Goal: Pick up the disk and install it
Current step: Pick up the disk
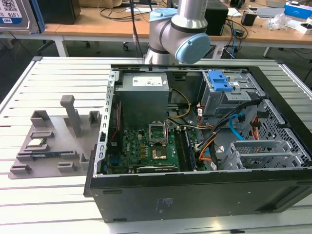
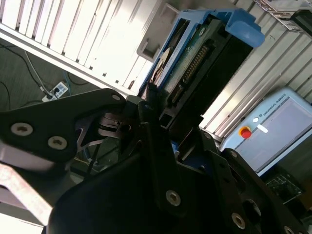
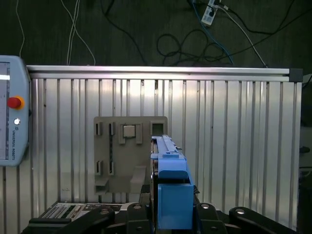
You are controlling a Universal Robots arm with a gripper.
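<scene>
Clamping the disk [image 3: 173, 195] on edge, the gripper [image 3: 173, 219] holds it high over the tray [image 3: 117, 161]. Probably this height clears the case [image 1: 195, 200], at the tray's three o'clock in the exterior view.

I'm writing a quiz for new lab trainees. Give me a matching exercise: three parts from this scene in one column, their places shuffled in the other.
Things
1. rectangular silver metal disk in a bright blue plastic bracket
2. small square silver processor chip
3. blue plastic latch with a ribbed tab

Places
A. on the grey fixture plate beside the open black computer case
B. atop the grey metal drive cage inside the case
C. clamped in the black gripper

Pairs: 1-C, 2-A, 3-B
</scene>
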